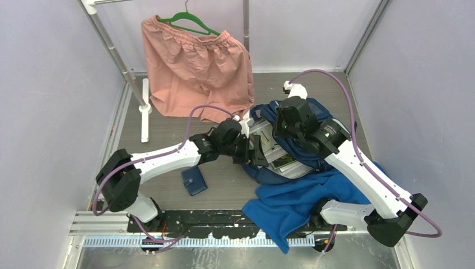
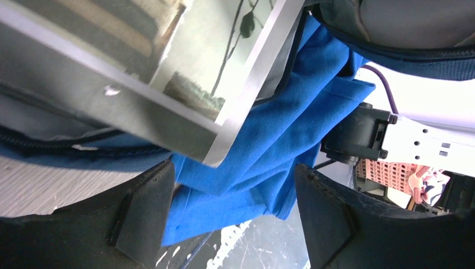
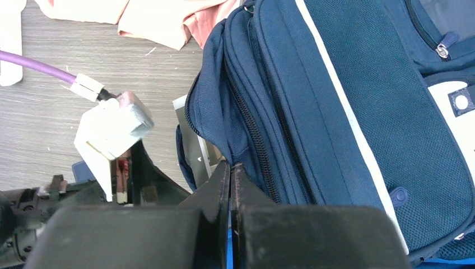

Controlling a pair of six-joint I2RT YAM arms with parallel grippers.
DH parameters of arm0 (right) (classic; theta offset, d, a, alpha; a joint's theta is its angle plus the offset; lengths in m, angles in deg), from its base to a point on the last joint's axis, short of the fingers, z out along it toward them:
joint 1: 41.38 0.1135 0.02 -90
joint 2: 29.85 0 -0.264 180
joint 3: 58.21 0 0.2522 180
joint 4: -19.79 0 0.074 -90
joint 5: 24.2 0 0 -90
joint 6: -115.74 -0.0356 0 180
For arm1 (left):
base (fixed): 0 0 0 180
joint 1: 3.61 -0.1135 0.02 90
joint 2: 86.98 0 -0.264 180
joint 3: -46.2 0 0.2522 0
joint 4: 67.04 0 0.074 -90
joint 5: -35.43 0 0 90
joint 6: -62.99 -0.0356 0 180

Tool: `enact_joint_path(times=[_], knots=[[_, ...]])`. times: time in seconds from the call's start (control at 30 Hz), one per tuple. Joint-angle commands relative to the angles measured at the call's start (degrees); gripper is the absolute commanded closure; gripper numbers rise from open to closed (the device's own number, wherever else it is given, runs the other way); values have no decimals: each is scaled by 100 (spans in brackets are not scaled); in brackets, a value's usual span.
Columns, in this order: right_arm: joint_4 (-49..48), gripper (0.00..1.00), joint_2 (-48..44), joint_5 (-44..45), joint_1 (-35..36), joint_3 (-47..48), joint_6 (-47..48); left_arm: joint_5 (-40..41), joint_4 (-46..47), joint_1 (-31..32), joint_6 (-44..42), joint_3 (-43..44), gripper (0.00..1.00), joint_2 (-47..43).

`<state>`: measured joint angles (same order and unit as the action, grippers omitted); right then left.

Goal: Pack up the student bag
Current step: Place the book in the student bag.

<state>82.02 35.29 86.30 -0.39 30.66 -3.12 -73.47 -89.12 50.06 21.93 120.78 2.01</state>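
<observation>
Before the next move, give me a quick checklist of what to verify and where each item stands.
1. Right hand shut on the student bag at its opening edge: ok.
2. Left hand open, fingers wide apart: ok.
3. Framed picture fully inside the bag: not ok, its corner sticks out.
4. Royal-blue cloth away from the bag's opening: not ok, it lies just in front of the bag.
5. Wallet packed: not ok, it lies on the table.
6. Room left inside the bag: cannot tell.
</observation>
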Motion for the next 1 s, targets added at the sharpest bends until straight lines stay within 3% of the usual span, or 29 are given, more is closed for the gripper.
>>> enact_joint_path(times=[0.0,0.2,0.4,0.6,0.77,0.97], knots=[[-345,99,-311,179,-12,204,-49,-400,-596,-394,-218,43,22,-400],[-393,99,-319,121,-5,144,-58,-333,-336,-953,-182,-319,22,-570],[-383,99,-326,103,-7,135,-89,-764,351,-1229,26,14,23,139],[-395,99,-275,46,-6,139,-146,-1369,1435,-1082,579,825,26,1273],[-248,99,-283,139,-15,214,-64,-1740,2992,-983,1375,591,28,1392],[-426,99,-403,134,-25,4,-50,-1752,2112,-999,656,218,27,740]])
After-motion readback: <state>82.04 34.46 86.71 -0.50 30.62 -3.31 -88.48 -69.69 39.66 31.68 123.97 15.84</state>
